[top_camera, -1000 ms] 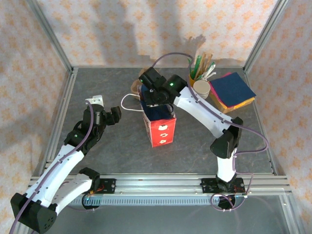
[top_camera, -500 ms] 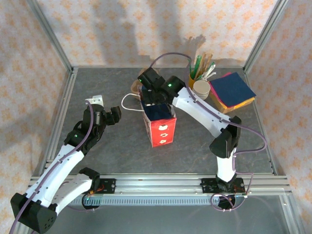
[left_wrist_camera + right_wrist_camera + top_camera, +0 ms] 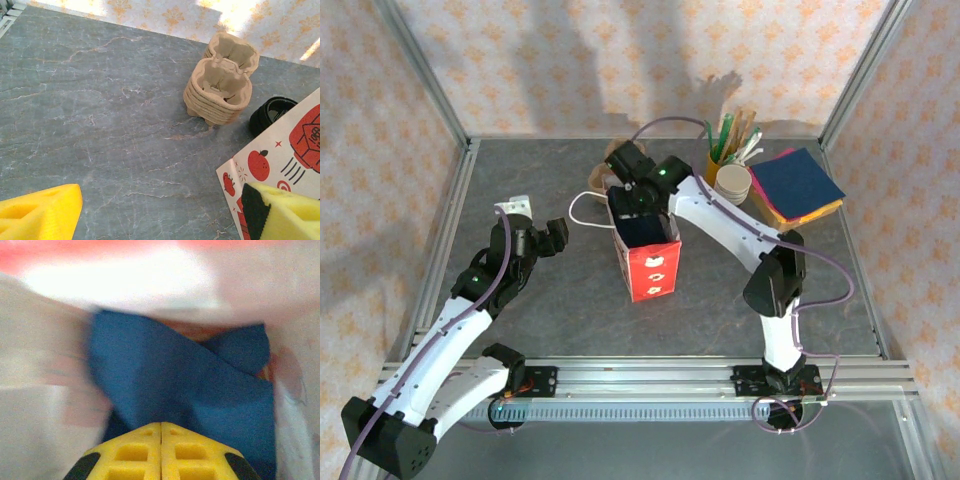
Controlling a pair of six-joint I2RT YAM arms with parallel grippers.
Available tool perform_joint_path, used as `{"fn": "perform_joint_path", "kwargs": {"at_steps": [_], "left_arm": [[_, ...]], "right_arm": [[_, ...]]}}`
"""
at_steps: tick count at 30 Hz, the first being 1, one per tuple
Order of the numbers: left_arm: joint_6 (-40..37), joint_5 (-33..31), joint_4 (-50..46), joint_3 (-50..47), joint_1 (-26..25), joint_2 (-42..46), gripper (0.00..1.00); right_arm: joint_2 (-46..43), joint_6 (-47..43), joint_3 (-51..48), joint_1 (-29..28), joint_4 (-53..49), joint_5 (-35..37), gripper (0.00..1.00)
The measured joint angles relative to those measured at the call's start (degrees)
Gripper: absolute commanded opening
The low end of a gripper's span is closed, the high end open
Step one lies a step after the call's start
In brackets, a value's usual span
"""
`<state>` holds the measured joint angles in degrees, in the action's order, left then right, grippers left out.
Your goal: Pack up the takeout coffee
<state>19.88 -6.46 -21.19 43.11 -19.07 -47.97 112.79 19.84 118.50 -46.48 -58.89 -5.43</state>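
Your right gripper (image 3: 161,437) has snapped shut since a second ago and edged toward the far rim of the red paper bag (image 3: 650,270). Its fingers press together above a blue napkin (image 3: 190,385) inside. Your left gripper (image 3: 548,238) hangs wide and empty, left of the bag and apart from it. Its wrist camera catches stacked pulp cup carriers (image 3: 220,92) and black lids (image 3: 272,114) beyond the bag; from above, your right arm masks the lids. Where the takeout coffee sits, you cannot tell.
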Motion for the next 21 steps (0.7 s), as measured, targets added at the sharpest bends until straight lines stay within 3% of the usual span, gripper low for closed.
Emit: {"fn": "perform_joint_path", "kwargs": {"at_steps": [4, 8, 10, 15, 21], "left_arm": [[0.0, 0.0, 0.0, -0.1, 0.0, 0.0, 0.85], [0.0, 0.0, 0.0, -0.1, 0.0, 0.0, 0.86], [0.2, -0.3, 0.0, -0.1, 0.0, 0.1, 0.86], [1.3, -1.7, 1.3, 0.4, 0.0, 0.5, 0.91], [2.8, -9.8, 8.2, 1.3, 0.1, -0.4, 0.99]], "right_arm": [[-1.1, -0.9, 8.3, -0.2, 0.8, -0.6, 0.13], [-5.2, -1.8, 9.4, 0.9, 2.5, -0.2, 0.17], [-9.1, -2.3, 7.1, 2.8, 4.7, 0.9, 0.26], [-23.1, -3.5, -8.4, 11.1, 13.2, 5.8, 0.4], [-42.2, -5.6, -34.6, 24.9, 27.5, 10.5, 0.68]]}}
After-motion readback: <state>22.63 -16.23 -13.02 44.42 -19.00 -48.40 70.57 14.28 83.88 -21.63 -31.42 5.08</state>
